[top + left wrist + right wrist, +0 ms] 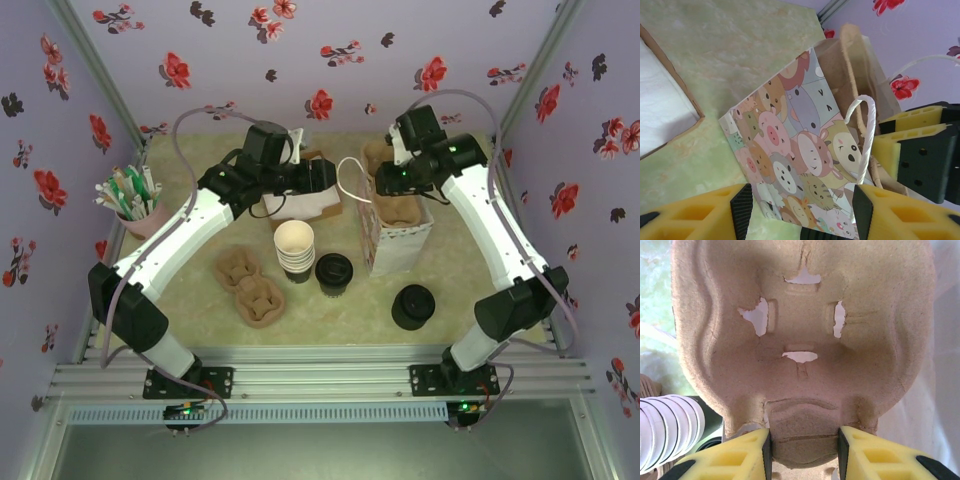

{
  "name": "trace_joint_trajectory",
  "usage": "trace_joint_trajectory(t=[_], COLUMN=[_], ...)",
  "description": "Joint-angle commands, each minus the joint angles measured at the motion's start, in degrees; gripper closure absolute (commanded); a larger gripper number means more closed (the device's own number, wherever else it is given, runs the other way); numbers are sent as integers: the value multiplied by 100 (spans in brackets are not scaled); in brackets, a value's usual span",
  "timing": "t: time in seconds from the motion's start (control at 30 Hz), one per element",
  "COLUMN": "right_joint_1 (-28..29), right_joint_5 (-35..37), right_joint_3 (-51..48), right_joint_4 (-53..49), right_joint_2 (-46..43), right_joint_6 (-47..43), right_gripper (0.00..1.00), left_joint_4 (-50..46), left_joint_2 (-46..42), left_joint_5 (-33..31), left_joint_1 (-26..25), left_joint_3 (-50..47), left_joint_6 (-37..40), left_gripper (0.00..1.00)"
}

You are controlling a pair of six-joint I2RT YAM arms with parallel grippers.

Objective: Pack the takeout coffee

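Now pulp tray (398, 207) w/in bag (396, 250), coffee (334, 273) outside.

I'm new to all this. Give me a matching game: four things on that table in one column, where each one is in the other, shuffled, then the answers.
1. stack of lidless white paper cups
2. pink round cup of white and green sticks
3. squat pile of black plastic lids
4. brown moulded-pulp cup tray

A. between the jaws of the right gripper
B. far left, by the wall
C. beside the black-lidded dark paper cup
D. front right, standing apart

Pairs: 1-C, 2-B, 3-D, 4-A.
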Motion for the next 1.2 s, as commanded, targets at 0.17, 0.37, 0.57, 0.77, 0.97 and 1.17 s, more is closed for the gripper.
trace_joint_trajectory(t=[0.17,0.37,0.57,0.77,0.97,1.17], right_joint_1=[19,9,9,18,60,124], right_joint_5=[473,478,449,466,537,621], right_joint_3=[426,550,561,561,540,557], right_joint_4=[-403,-443,-502,-595,-625,-679], right_joint_2=[276,307,441,579,687,758], right_joint_6=[182,318,354,351,329,278], right_gripper=[63,63,63,63,63,63], left_joint_4=[139,279,289,354,401,395], left_joint_2=[-37,-279,-313,-367,-315,-223], left_joint_5=[95,94,104,113,164,236], left_joint_1=[-3,-3,-17,-12,-21,-40], left_joint_3=[-14,-178,-196,-242,-212,-104], left_joint_6=[52,15,25,15,1,4], left_gripper=[43,42,35,31,30,29])
